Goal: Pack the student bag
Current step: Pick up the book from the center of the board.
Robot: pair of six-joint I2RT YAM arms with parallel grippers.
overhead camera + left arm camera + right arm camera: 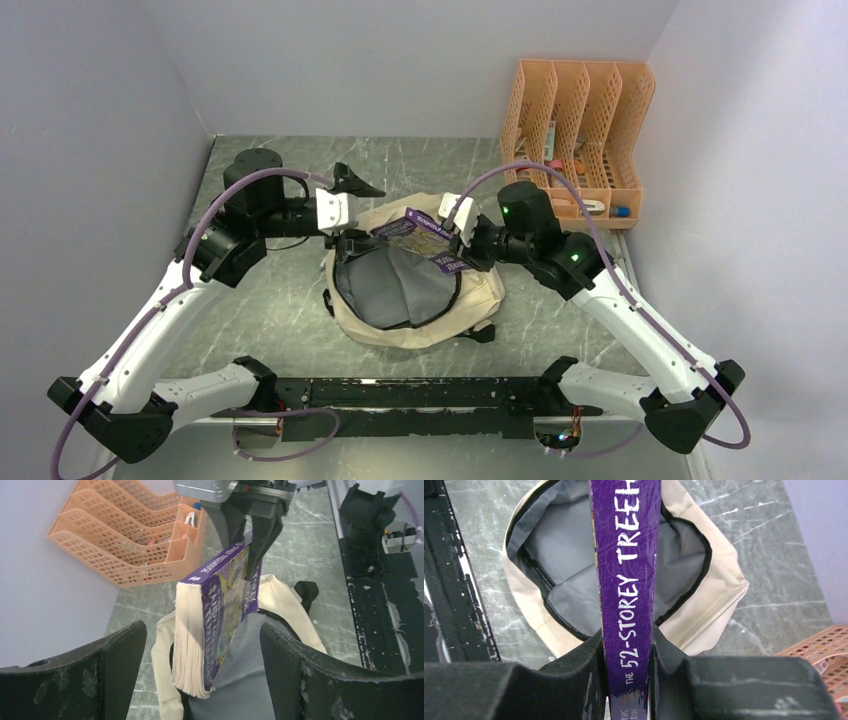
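Note:
The student bag (470,300) is a beige backpack lying in the middle of the table, its mouth open and the grey lining (395,285) showing. My right gripper (462,245) is shut on the spine end of a purple paperback book (422,236) and holds it tilted over the open mouth. In the right wrist view the gripper (626,652) clamps the book (626,555) above the bag (709,615). My left gripper (352,238) is open and empty at the bag's far left rim. In the left wrist view its fingers (310,675) frame the book (220,610) and the bag (282,602).
An orange perforated file organizer (580,120) with small items stands at the back right, against the wall. It also shows in the left wrist view (125,535). A black rail (420,395) runs along the near edge. A black strap (355,182) lies at the bag's near side.

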